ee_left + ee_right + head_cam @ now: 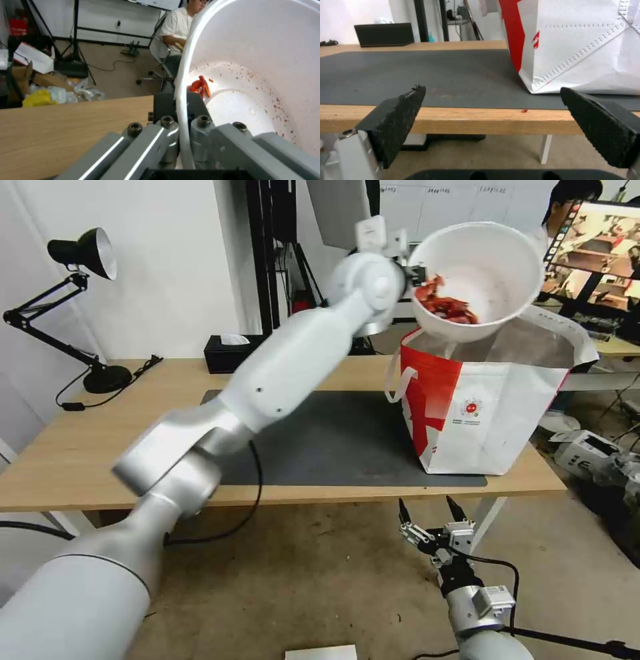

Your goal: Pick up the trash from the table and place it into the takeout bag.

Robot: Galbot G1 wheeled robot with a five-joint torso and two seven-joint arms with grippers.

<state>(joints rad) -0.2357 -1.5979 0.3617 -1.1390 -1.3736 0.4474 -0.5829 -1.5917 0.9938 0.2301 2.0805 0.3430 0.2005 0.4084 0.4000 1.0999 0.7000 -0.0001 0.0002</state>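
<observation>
Currently, left gripper (408, 270) clamps the tilted white round bowl (490, 267) of red crayfish shells (445, 305) above the red-and-white takeout bag (480, 413); right gripper (430, 517), at 5 o'clock, gapes wide, empty.

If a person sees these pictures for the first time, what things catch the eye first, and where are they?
First, the white round bowl of red crayfish shells, tipped steeply above the open mouth of the red-and-white takeout bag at the right end of the light-wood table. The left gripper clamps the bowl's rim. The right gripper hangs open below the table's front edge.
</observation>
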